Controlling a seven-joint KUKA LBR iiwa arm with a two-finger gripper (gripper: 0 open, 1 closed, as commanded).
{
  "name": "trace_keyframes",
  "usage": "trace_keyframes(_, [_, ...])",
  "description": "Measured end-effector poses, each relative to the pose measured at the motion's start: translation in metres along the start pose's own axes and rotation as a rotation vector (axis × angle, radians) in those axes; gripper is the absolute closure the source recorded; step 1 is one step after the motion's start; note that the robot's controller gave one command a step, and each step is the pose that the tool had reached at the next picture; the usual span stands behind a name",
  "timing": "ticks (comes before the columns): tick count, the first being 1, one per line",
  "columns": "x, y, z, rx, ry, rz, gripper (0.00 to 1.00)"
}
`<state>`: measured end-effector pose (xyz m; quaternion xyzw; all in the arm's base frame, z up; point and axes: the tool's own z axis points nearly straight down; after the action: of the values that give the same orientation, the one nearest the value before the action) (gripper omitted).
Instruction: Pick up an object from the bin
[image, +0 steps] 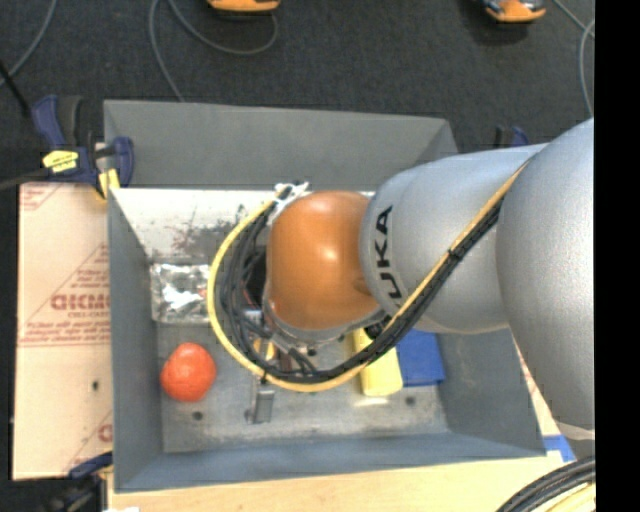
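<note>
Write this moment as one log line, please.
arm: down in bin | gripper: near orange ball | grip: cannot tell | nearby: yellow block, blue block, foil

Four loose things are counted in the one grey metal bin, and each is of a different kind. One orange-red ball is seen near the lower left corner. One crumpled piece of silver foil is seen above it, by the left wall. One yellow block and one blue flat thing are counted at the right, both partly hidden by the arm. What is covered by the arm cannot be counted.
</note>
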<state>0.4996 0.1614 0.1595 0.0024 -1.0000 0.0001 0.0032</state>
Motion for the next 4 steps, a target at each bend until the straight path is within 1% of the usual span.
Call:
trace_keyframes(1, [-0.002,-0.001,-0.004,-0.002,-0.008,0.004,0.0])
trace_keyframes(2, [-0.031,0.036,0.02,-0.002,-0.008,0.002,0.0])
trace_keyframes(3, [-0.025,0.068,0.038,-0.001,-0.009,-0.047,0.0])
trace_keyframes(4, [-0.021,0.076,0.041,-0.001,-0.008,-0.061,0.0])
